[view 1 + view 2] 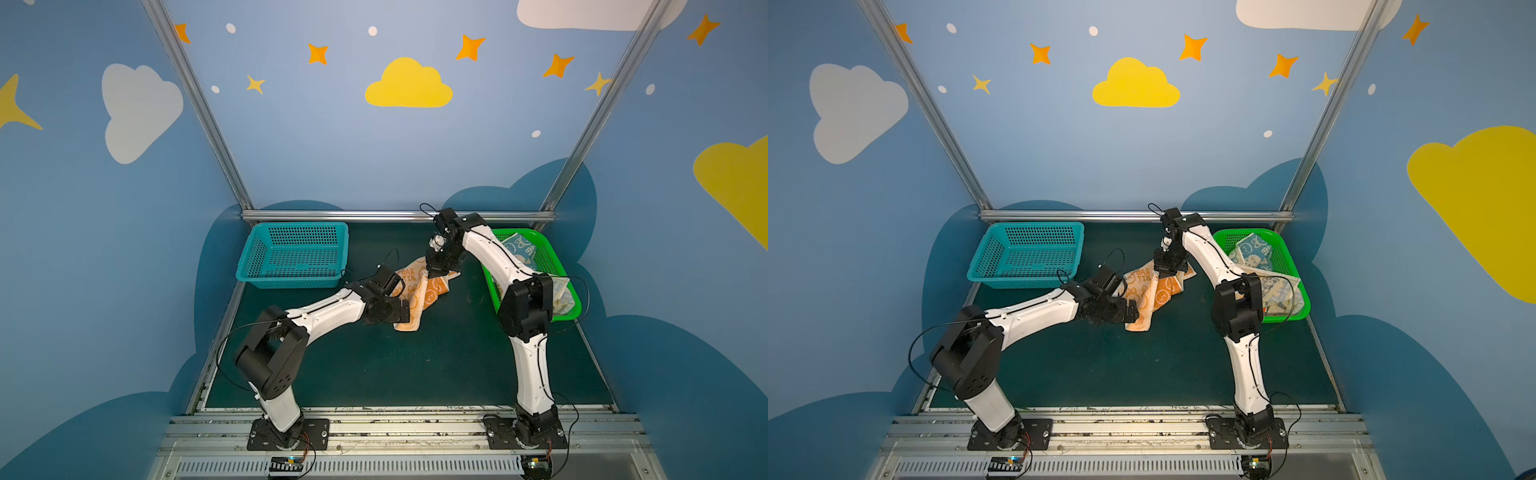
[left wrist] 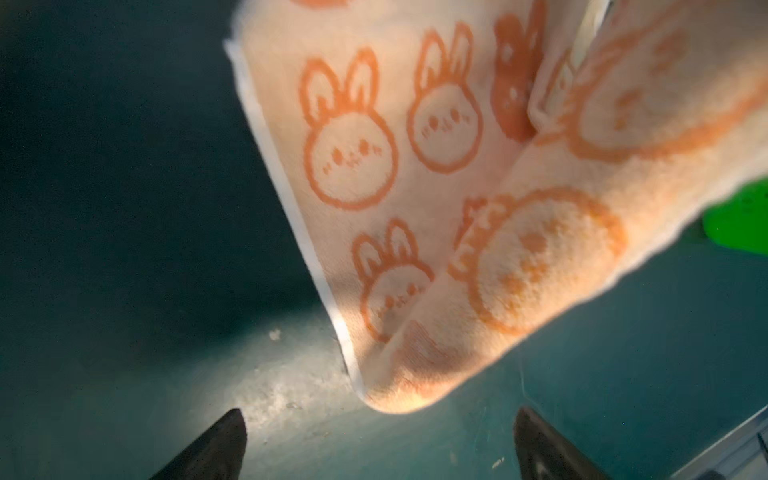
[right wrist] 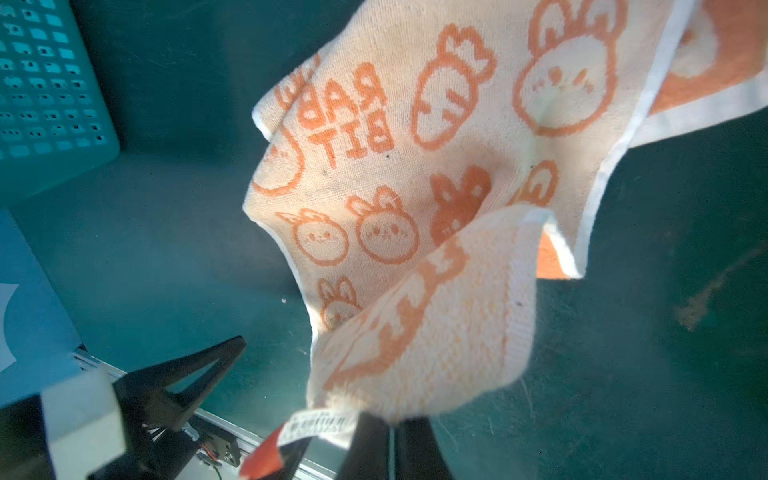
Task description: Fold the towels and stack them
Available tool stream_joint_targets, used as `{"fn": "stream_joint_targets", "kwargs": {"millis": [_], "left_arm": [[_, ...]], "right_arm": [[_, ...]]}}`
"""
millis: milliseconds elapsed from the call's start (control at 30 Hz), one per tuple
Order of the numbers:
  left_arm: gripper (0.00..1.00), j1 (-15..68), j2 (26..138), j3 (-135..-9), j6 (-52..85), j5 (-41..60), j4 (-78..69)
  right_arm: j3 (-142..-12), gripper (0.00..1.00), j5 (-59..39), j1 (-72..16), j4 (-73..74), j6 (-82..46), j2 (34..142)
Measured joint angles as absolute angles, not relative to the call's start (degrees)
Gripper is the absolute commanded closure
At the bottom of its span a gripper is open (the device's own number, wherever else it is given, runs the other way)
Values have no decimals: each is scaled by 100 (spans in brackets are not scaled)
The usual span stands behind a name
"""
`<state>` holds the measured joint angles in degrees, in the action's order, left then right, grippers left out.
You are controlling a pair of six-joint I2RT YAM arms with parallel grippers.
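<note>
This is looking like a robot testing booth in a lab, not a home. Two white and black robot arms, a left arm (image 1: 328,309) and a right arm (image 1: 534,374), are standing on flat black plates (image 1: 318,430). The plates are sitting bolted on grey metal rails (image 1: 407,428) at the front. Thin black wires are running along the arms. Silver metal posts (image 1: 203,112) are framing flat blue walls (image 1: 332,145). A big yellow cloud shape (image 1: 409,85) and orange stars (image 1: 318,54) are decorating them like a child's room. A dark green mat (image 1: 395,365) is covering the work floor. A teal plastic basket with holes (image 1: 291,282) and a bright green plastic basket with holes (image 1: 563,318) are sitting at the back of it.
</note>
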<state>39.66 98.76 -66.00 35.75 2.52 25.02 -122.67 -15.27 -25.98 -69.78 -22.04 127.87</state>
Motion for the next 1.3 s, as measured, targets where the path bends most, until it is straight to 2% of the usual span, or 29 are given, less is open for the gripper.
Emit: {"fn": "stream_joint_targets", "kwargs": {"millis": [267,533,700,833,1067,1167,1233,1300], "left_arm": [[1,4606,10261,-6831,3267,110,2523],[14,4805,11336,-7725,3293,-491,3214],[21,4770,11472,-7887,3330,-947,3568],[22,4558,11472,-7887,3321,-1160,3809],[17,3968,11452,-7948,2982,-1520,4051],[7,3874,11306,-7789,2797,-1686,4053],[6,3898,11041,-7518,2744,-1728,4051],[6,3955,10724,-7264,2742,-1754,4060]], "right_arm": [[-11507,100,-1708,-2438,-6619,-2202,12801],[-10628,100,-1815,-2224,-6272,-2211,12733],[-10335,100,-1872,-2222,-6114,-2228,12551],[-10027,100,-1981,-2252,-5896,-2359,12394],[-9760,100,-2112,-2523,-5610,-2681,12374],[-9760,100,-2182,-2687,-5529,-2773,12374],[-9760,90,-2215,-2786,-5509,-2827,12374],[-9760,85,-2235,-2832,-5500,-2851,12374]]}}
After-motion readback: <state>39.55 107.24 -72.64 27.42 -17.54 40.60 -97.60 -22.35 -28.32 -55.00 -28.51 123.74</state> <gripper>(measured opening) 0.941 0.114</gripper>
